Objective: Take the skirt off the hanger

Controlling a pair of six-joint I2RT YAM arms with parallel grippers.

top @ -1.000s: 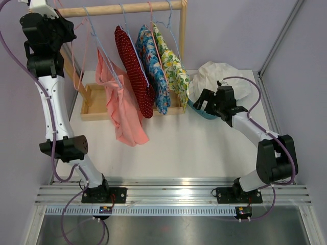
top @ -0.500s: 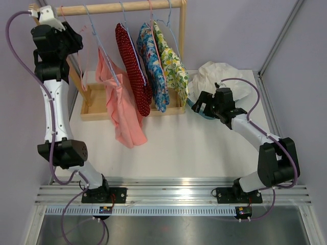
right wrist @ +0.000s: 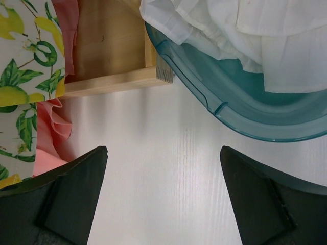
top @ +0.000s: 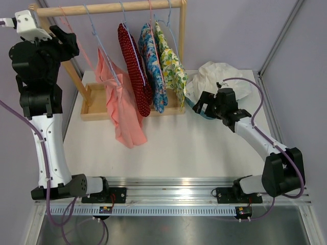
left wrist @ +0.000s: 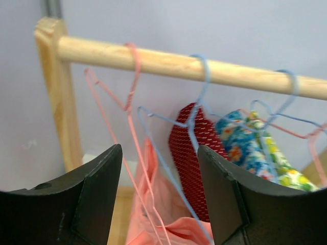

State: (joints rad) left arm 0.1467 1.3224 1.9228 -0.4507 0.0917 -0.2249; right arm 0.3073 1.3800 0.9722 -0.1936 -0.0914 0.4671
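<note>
Just now the left hand has let go. A second ago it was pressed together up at the round wooden rail, by the thin pink wire hanger. Since then its fingers have spread with nothing between them, and the arm has drawn back from the rail. That pink hanger now hangs bare on the rail, so it looks finished with.

The task's thing is still to do. The salmon-pink skirt droops in soft, ruffled folds from the pale blue wire hanger, hooked next along the rail above the far left part of the table. Beside it hang a red white-dotted garment, a blue floral one and a lemon-print one, all limp cotton-like cloth packed close together.

The right hand is spread wide and empty. It hovers over smooth white tabletop near the far right corner, just beside the rim of a glossy teal plastic basin heaped with crumpled white fabric. The square-cut end of the rack's pale wooden base sits close by. Slipping loose cloth off springy wire probably needs one hand to steady the hanger.
</note>
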